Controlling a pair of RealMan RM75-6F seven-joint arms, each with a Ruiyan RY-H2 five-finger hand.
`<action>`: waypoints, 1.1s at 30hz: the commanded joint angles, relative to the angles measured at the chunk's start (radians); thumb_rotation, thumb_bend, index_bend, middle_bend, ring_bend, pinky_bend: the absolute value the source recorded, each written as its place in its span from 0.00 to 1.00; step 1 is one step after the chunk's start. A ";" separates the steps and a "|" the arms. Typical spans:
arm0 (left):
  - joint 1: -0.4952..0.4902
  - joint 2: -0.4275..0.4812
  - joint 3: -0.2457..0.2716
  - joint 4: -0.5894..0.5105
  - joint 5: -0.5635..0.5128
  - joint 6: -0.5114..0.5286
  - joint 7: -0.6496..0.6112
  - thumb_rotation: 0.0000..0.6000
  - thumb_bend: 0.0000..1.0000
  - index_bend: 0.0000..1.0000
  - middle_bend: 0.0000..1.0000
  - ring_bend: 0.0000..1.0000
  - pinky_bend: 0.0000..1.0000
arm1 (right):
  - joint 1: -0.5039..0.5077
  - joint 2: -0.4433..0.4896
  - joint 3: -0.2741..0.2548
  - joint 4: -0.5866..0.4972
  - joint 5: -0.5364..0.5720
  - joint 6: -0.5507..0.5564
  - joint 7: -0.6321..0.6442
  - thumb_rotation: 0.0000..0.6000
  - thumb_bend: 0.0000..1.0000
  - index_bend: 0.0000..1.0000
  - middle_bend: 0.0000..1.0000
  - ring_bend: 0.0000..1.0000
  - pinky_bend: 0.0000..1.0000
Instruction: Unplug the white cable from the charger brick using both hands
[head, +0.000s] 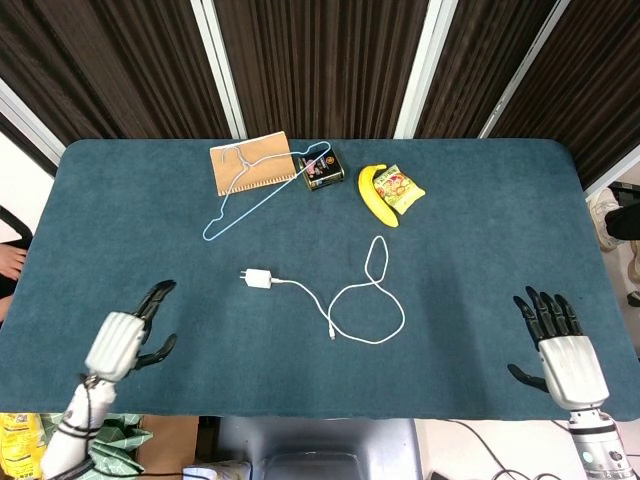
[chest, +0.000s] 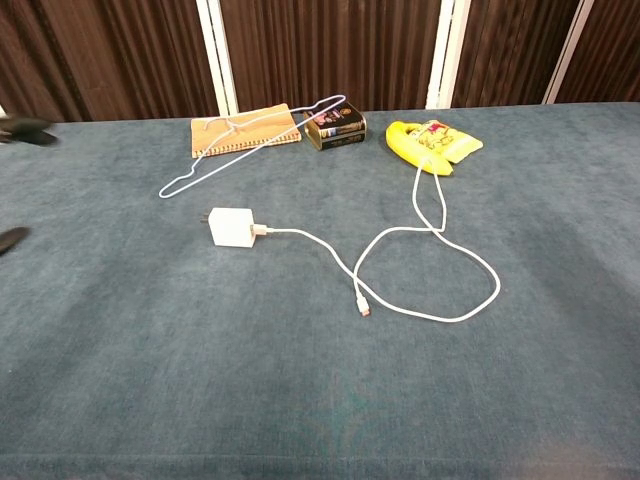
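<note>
Chest view gives you the best look at the brick (chest: 230, 227): a small white block with rounded edges, lying flat near the middle of the table (chest: 120, 380), prongs to the left, cable (chest: 425, 232) plugged into its right face. It is probably light and smooth-sided, so expect it to skid on the cloth unless you clamp its upright front and back. Take the cable right at the plug (chest: 260, 232), just beside the brick, not further along: the cord is thin and limp and would only stretch. It loops rightward, doubles back, and ends in a free connector near the centre.

Your left hand (head: 125, 338) hovers over the near left of the table, fingers apart, holding nothing, well apart from the brick. Your right hand (head: 560, 340) sits at the near right edge, fingers spread, also empty.

The cloth is a matte teal nap. At the far side lie a thin wire hanger (chest: 215, 150) across a brown notebook (chest: 245, 130), a dark box (chest: 336, 128), and a banana (chest: 405, 145) touching a yellow snack packet (chest: 450, 140).
</note>
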 joint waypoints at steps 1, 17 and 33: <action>-0.094 -0.083 -0.071 -0.083 -0.115 -0.138 0.150 1.00 0.40 0.12 0.13 0.98 1.00 | 0.003 -0.005 -0.001 0.005 0.002 -0.007 -0.003 1.00 0.09 0.00 0.00 0.00 0.00; -0.329 -0.426 -0.198 0.225 -0.381 -0.264 0.547 1.00 0.40 0.15 0.15 1.00 1.00 | 0.018 0.015 0.002 -0.011 0.041 -0.061 0.020 1.00 0.09 0.00 0.00 0.00 0.00; -0.412 -0.574 -0.185 0.508 -0.420 -0.297 0.585 1.00 0.40 0.23 0.22 1.00 1.00 | 0.020 0.039 -0.008 -0.027 0.041 -0.074 0.043 1.00 0.09 0.00 0.00 0.00 0.00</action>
